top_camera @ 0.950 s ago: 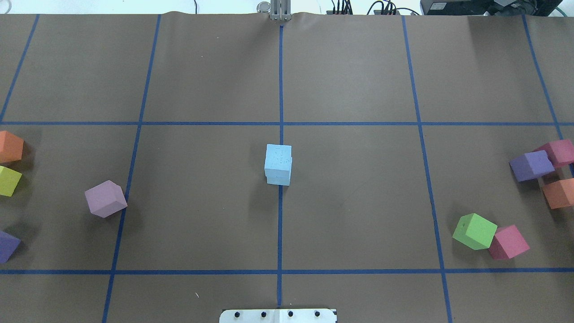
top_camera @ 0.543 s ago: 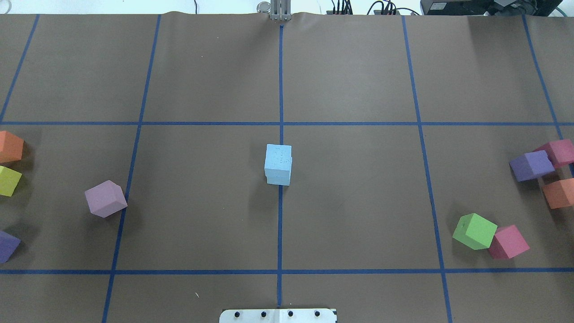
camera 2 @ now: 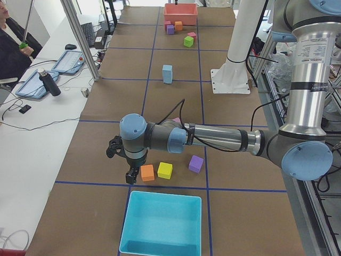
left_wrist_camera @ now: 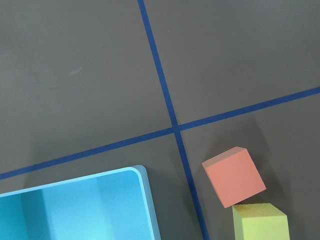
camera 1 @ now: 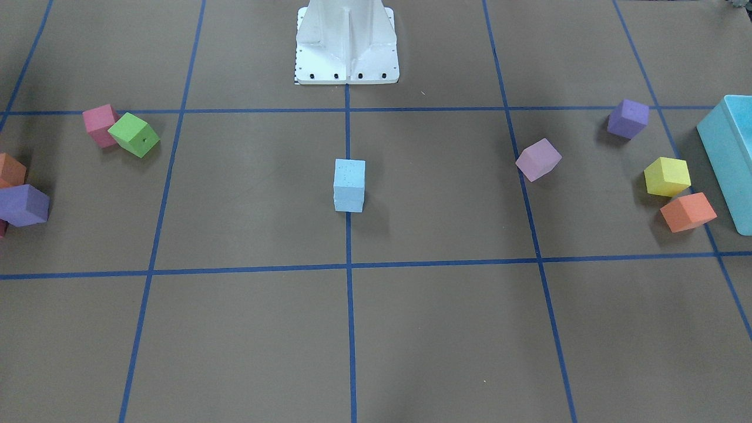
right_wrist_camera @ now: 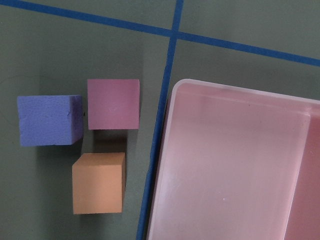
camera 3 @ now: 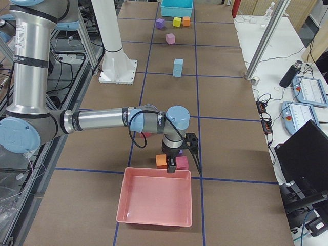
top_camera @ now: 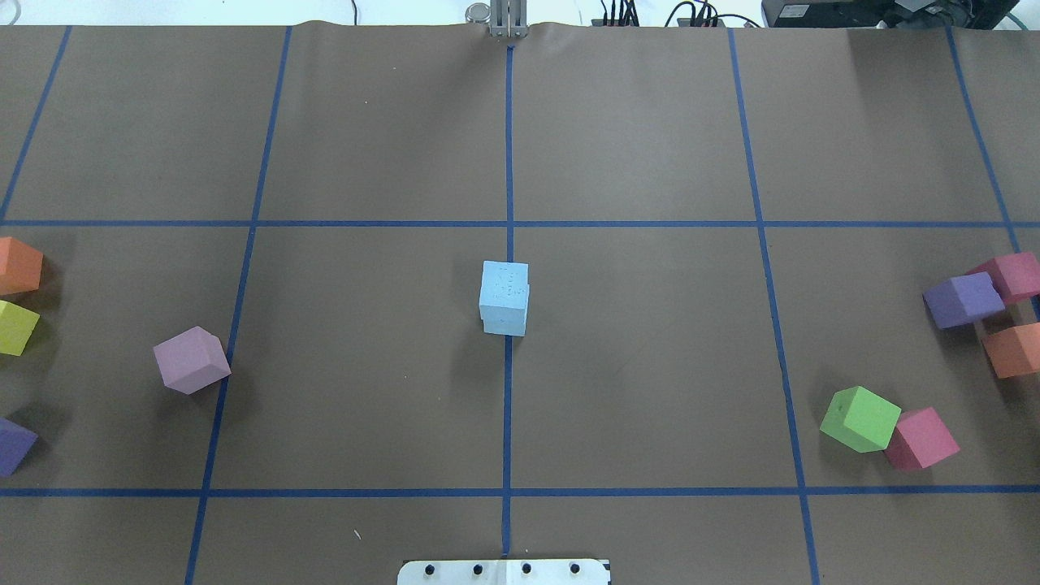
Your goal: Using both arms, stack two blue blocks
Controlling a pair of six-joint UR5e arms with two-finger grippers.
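1. Exterior front-facing: the two blue blocks (camera 1: pixel 349 185) stood one on the other, straight out in front of the white pedestal (camera 1: pixel 346 41). They sat on the table's centre line, the upper block a shade off square with the lower. Neither tool showed here.
2. Overhead exterior: the loose cubes lay well out to either side of the pedestal. There were two orange cubes (top_camera: pixel 18 266), two pink cubes (top_camera: pixel 920 439), two dark purple cubes (top_camera: pixel 963 299), one lilac cube (top_camera: pixel 192 360), one yellow cube (top_camera: pixel 16 327) and one green cube (top_camera: pixel 860 418).
3. Exterior left: the left arm (camera 2: pixel 213 140) stayed well above the table, far out to the pedestal's left. The left tool (camera 2: pixel 121 165) hung by the single teal box (camera 2: pixel 162 224). I could not tell whether it was wide or narrow.
4. Exterior right: the right arm (camera 3: pixel 102 120) mirrored it, with the right tool (camera 3: pixel 183 165) at the single pink tray (camera 3: pixel 154 202). Its state could not be told either.
5. Wrist views: no fingers were in view.
6. The stacking looked done. The sound course was to hold both arms clear of the pedestal's front and lift before any swing, as a jolt could slide the offset top block.
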